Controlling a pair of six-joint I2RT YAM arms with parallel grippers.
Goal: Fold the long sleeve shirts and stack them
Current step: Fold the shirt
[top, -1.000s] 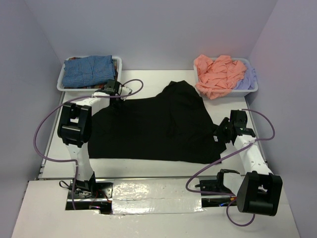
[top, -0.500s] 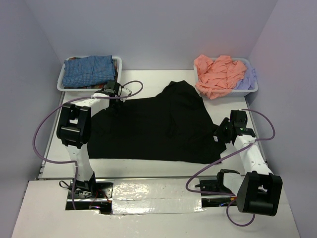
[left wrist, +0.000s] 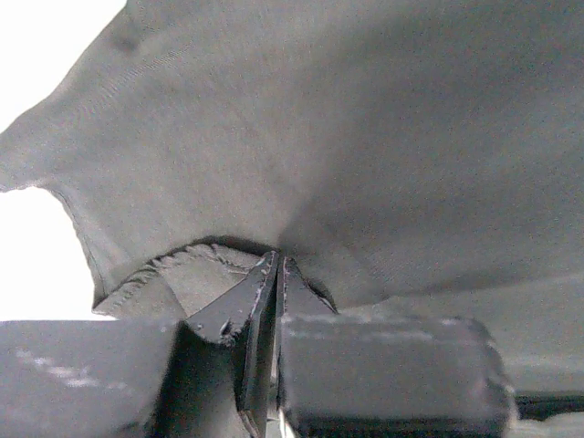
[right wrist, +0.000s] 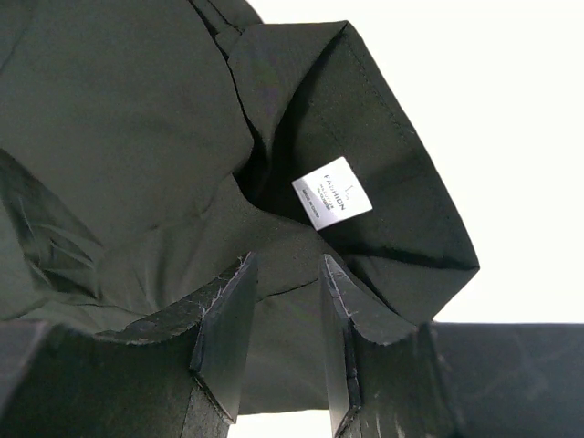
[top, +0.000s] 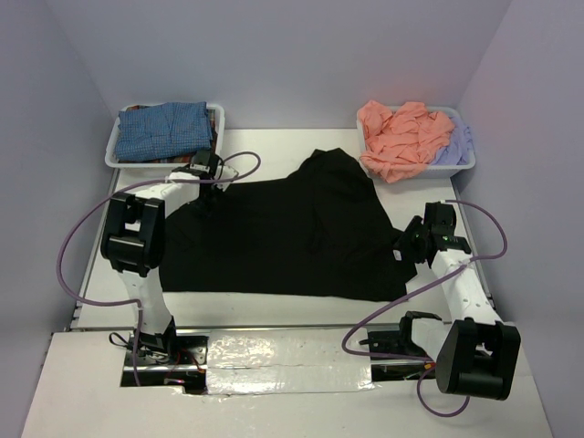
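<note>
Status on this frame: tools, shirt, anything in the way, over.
Left tool shut, pinching the large plain black cloth shirt at its far-left edge. Right tool open over the shirt's right edge. Shirt spread out, nothing lying on it.

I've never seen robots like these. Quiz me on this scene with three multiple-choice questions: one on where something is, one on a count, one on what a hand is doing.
1. Where is the blue-checked shirt?
A. in the far left bin
B. draped over an arm
C. spread flat mid-table

2. How many white bins are there?
A. one
B. two
C. three

3. What is the left hand doing?
A. gaping wide in the air
B. pinching the black shirt
C. holding a pink shirt

Answers:
1 A: the top view shows it lying inside that bin.
2 B: there is only the far left bin and the far right bin.
3 B: the left wrist view shows its fingers closed together on black cloth.
</note>
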